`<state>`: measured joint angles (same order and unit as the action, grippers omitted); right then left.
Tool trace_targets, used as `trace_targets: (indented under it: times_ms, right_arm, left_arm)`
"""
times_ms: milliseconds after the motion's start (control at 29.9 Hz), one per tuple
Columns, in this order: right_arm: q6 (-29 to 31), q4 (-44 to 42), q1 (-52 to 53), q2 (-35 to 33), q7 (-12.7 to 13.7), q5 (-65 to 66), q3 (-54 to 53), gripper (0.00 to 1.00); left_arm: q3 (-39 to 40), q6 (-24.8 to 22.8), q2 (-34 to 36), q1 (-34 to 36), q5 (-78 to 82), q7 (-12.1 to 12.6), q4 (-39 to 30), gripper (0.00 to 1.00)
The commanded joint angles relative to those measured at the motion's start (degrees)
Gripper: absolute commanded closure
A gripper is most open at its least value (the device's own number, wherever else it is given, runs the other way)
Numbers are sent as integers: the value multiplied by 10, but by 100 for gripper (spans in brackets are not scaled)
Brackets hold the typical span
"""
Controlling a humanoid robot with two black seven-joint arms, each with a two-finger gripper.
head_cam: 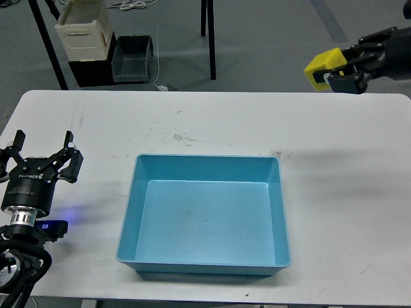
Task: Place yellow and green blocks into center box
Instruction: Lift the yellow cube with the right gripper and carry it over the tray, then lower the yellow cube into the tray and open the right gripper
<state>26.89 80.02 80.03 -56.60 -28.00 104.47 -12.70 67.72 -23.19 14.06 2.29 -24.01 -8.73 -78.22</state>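
My right gripper [331,72] is shut on a yellow block [322,67] and holds it high in the air, up and to the right of the box. The light blue box [205,215] sits at the middle of the white table with nothing in it. My left gripper [42,157] is open and empty over the table's left edge. No green block is in view.
The white table [205,122] has a few scuff marks behind the box. On the floor beyond the table stand a cream crate [82,29], a dark bin [131,58] and black stand legs [209,32].
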Motion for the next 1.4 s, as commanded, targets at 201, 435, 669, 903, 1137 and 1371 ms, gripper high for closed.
trace_targets:
  times_ms: [201,435,669,903,1137,1371]
  right_arm:
    - [1,1,164,169,0,-8,165,100]
    - [1,-3,210,313,0,-1,253,100]
    - [2,-21,209,407,0,1,323,100]
    - [2,-45,199,483,0,13,394,100]
    - [2,-104,163,540,0,13,413,98]
    - [2,-140,138,566,0,11,439,90]
  left_arm:
    - [4,0,0,6,0,-1,0,0]
    - [4,0,0,12,-1,-16,0,0]
    - [6,0,0,22,-1,-20,0,0]
    - [22,0,0,32,-1,-20,0,0]
    - [22,0,1,33,-1,-20,0,0]
    - [22,0,3,41,-1,-20,0,0]
